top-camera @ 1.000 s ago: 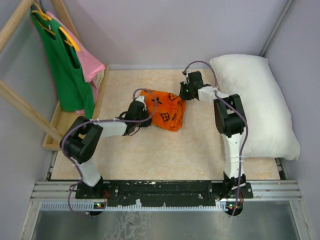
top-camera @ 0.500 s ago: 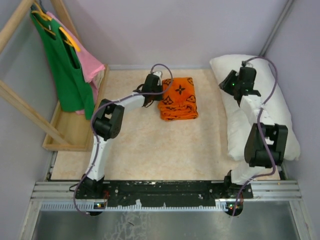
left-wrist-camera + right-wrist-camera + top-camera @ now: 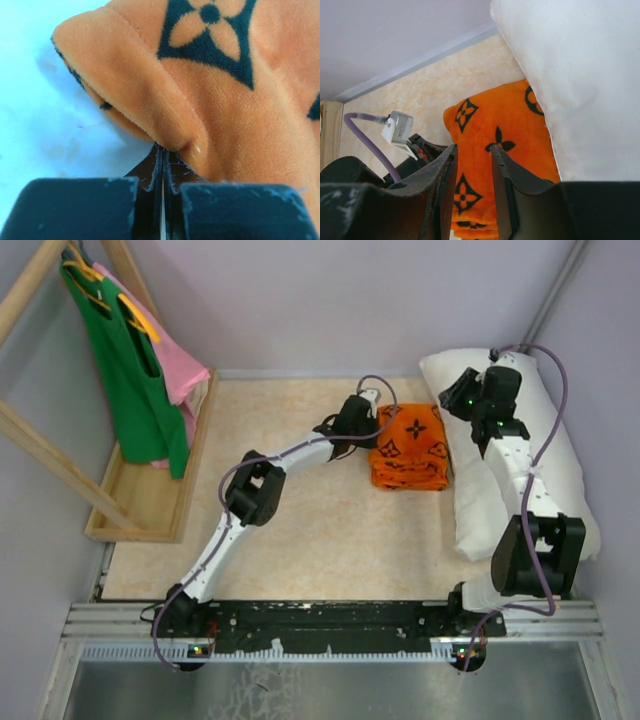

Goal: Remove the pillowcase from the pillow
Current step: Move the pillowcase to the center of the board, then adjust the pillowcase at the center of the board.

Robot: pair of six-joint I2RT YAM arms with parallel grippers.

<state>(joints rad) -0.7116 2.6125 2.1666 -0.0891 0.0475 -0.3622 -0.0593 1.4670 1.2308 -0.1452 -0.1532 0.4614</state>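
Observation:
The orange pillowcase (image 3: 410, 447) with black motifs lies folded flat on the table, off the white pillow (image 3: 530, 460) and touching its left edge. My left gripper (image 3: 370, 424) is stretched far out to the pillowcase's left edge. In the left wrist view that gripper (image 3: 161, 150) is shut, its tips pressed into a fold of the pillowcase (image 3: 225, 100). My right gripper (image 3: 463, 400) hovers open over the pillow's upper left part with nothing between its fingers. In the right wrist view the gripper (image 3: 472, 150) looks down on the pillowcase (image 3: 487, 117) and the pillow (image 3: 580, 75).
A green tank top (image 3: 130, 370) and a pink garment (image 3: 182, 370) hang on a wooden rack at the far left, above a wooden tray (image 3: 150, 505). Walls close in the table at the back and right. The left arm's wrist (image 3: 397, 127) lies beside the pillowcase.
The pillowcase, folded mid-table a second ago, now lies against the pillow, with the left gripper following it rightward. The right gripper opened, left the pillowcase and rose over the pillow.

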